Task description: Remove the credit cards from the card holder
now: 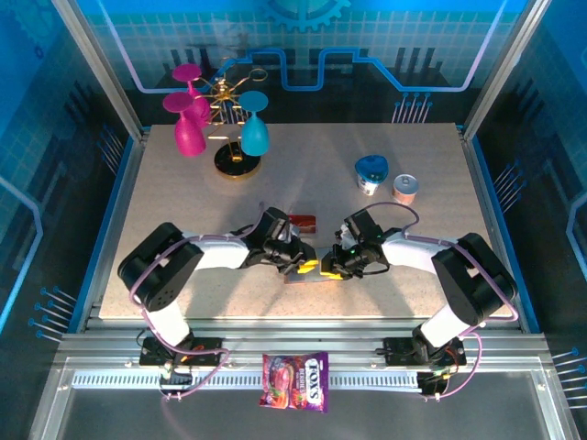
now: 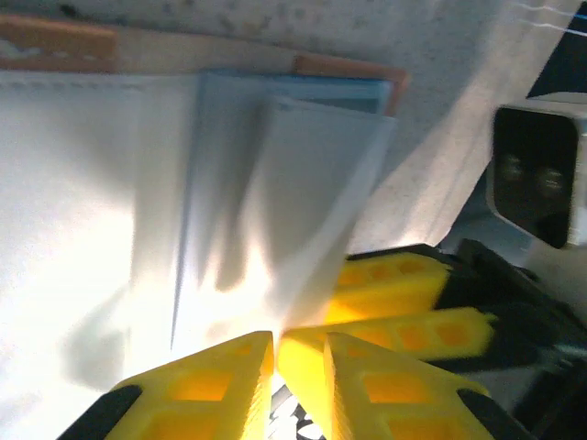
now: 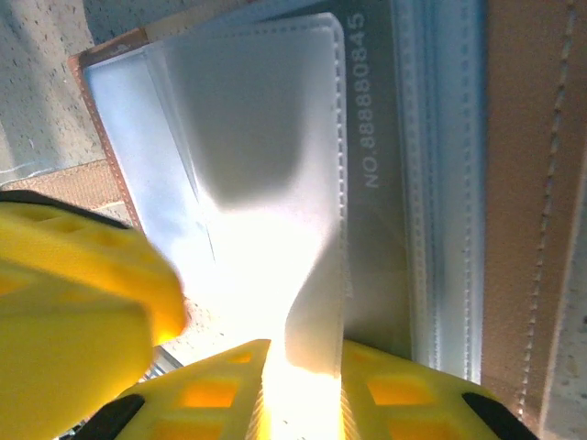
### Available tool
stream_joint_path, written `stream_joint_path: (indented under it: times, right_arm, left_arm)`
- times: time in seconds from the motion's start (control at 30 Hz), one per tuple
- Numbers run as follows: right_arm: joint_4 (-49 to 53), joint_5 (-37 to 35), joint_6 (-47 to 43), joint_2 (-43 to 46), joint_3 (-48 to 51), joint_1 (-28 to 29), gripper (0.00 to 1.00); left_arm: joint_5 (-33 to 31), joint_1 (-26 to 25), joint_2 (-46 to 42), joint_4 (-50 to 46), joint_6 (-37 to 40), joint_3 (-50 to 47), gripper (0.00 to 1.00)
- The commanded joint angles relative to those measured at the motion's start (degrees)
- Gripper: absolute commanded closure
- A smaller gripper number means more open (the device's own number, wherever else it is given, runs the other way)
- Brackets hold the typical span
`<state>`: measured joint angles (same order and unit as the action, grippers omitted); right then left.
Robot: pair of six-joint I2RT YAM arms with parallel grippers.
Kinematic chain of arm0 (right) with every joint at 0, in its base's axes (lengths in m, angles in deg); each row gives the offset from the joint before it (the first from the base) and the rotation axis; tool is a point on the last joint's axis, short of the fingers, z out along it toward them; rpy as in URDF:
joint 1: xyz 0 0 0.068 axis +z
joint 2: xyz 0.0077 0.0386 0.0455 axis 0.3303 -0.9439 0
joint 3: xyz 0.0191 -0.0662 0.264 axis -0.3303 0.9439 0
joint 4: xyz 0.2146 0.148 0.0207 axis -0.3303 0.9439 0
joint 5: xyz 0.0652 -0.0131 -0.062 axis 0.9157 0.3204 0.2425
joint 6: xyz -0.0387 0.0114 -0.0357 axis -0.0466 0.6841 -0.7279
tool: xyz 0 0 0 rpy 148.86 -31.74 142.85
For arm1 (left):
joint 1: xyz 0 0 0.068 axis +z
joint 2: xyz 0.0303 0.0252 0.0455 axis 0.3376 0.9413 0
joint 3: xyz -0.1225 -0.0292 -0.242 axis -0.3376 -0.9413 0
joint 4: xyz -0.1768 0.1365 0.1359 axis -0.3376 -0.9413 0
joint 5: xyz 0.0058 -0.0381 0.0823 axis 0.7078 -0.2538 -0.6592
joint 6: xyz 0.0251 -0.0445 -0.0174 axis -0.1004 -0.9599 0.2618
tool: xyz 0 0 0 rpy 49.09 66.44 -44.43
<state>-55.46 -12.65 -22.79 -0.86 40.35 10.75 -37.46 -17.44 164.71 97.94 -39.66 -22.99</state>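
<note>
Card holder (image 1: pixel 301 279) open and flat on the table (image 1: pixel 165 202), at the middle near the front edge, right under both grippers.

From the left: at the far left corner a gold rack (image 1: pixel 227 92) with two magenta glasses (image 1: pixel 188 133) and one teal glass (image 1: pixel 254 134) hung on it.

Next, left gripper (image 1: pixel 305 267) low over the left part of the card holder, yellow fingers (image 2: pixel 211 390) almost together, only a thin slit between. In the left wrist view a pale clear flap (image 2: pixel 312 211) coming down towards that slit, but strong glare there, so cannot tell if closed on it or not.

Just behind the left gripper, one red credit card (image 1: pixel 301 221) flat on the table, outside the card holder and apart from it.

Inside the card holder, grey-blue and clear pockets with a brown stitched edge, washed white by the light; contents not possible to tell. On the grey inner panel, beside a pocket seam, printed "NO.888880845", sideways in the right wrist view.

In front of the table, on the metal rail (image 1: pixel 110 378) between the two arm bases, a purple-red candy packet (image 1: pixel 295 380) with "FOX'S" readable on it.

Then right gripper (image 1: pixel 328 270), tips nearly meeting those of the left one, closed on the clear flap: flap bent up from its pocket and narrowing into the gap between the two yellow fingers.

Further right and back, a small pot with blue lid (image 1: pixel 371 170) and, near it, a small peach-coloured pot (image 1: pixel 404 188), both upright.
</note>
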Motion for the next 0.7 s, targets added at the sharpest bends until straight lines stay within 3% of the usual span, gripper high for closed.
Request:
stream_joint_path:
  times: [0.0, 0.33, 0.47, 0.67]
  right_arm:
    - [-0.2, -0.2, 0.2, 0.9, -1.5, 0.8, 0.75]
    - [0.2, -0.2, 0.0, 0.1, -4.3, 0.9, 0.74]
    - [0.0, -0.1, 0.3, -0.9, -6.0, 1.3, 0.73]
    - [0.6, -0.2, 0.4, -3.5, -9.7, 2.8, 0.72]
  left_arm:
    - [-1.8, 1.1, -5.0, -4.1, 3.2, 1.4, 0.75]
    - [-13.2, 5.5, -21.3, -24.6, 19.7, 3.0, 0.65]
    - [-15.8, 9.4, -28.9, -29.4, 24.6, 2.0, 0.56]
    - [-21.5, 12.3, -39.1, -36.7, 33.6, 2.1, 0.34]
